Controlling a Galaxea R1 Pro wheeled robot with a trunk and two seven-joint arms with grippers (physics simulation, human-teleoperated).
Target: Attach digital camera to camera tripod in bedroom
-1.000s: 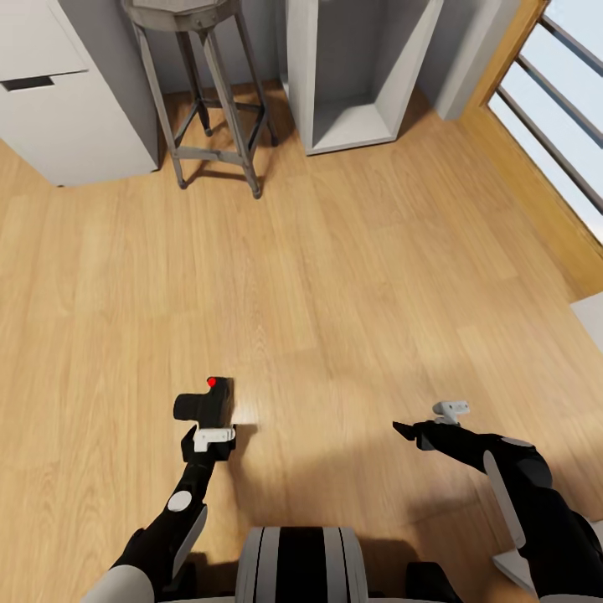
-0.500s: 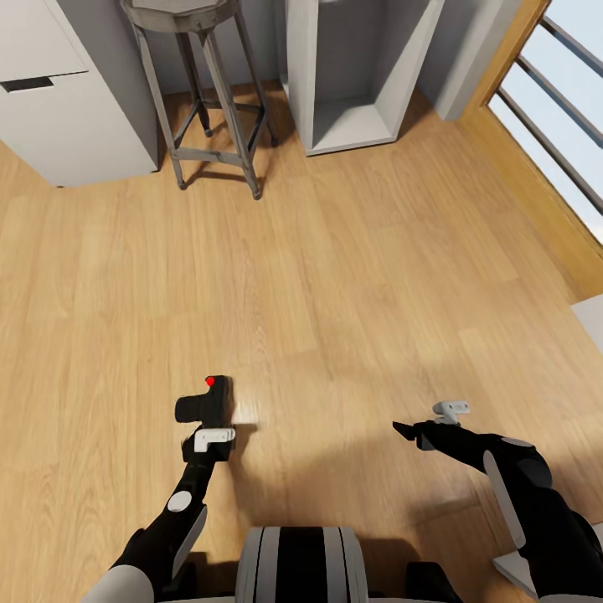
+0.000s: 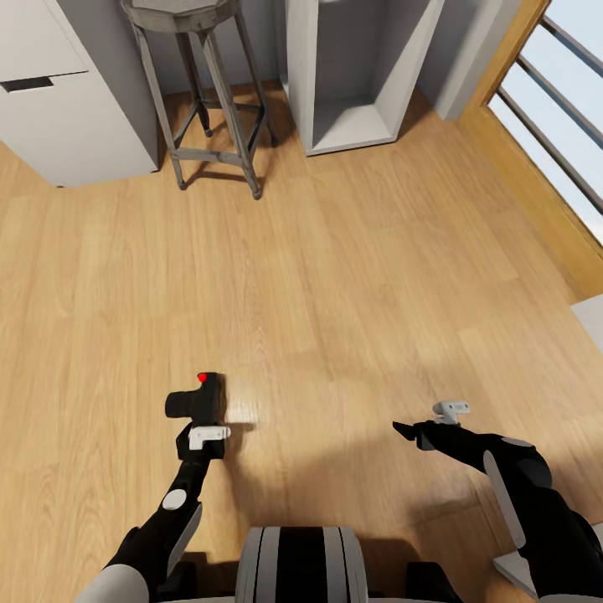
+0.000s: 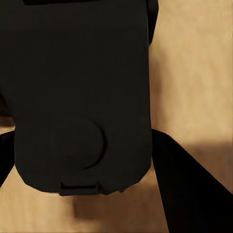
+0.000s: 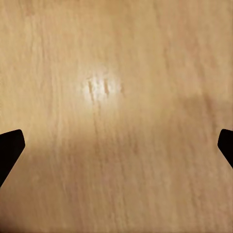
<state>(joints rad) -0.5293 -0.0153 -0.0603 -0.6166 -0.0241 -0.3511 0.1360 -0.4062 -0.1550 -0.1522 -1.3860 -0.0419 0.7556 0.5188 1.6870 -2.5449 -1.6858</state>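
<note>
The digital camera (image 3: 199,399) is a small black body with a red dot on top, held above the wood floor at the lower left of the head view. My left gripper (image 3: 203,427) is shut on it from above. Seen from the left wrist, the camera's black body (image 4: 77,92) sits between the dark fingers (image 4: 187,189). My right gripper (image 3: 423,425) hangs over bare floor at the lower right, open and holding nothing; its fingertips (image 5: 9,148) stand wide apart over the planks. The camera tripod is out of view.
A grey metal stool (image 3: 201,92) stands at the back, beside a white open shelf unit (image 3: 356,75). A white cabinet (image 3: 59,92) is at the far left. A window with a wooden frame (image 3: 544,151) runs along the right. The light wood floor (image 3: 335,285) lies between.
The left gripper and the camera have shifted slightly to the left and away from me. The right arm has not moved.
</note>
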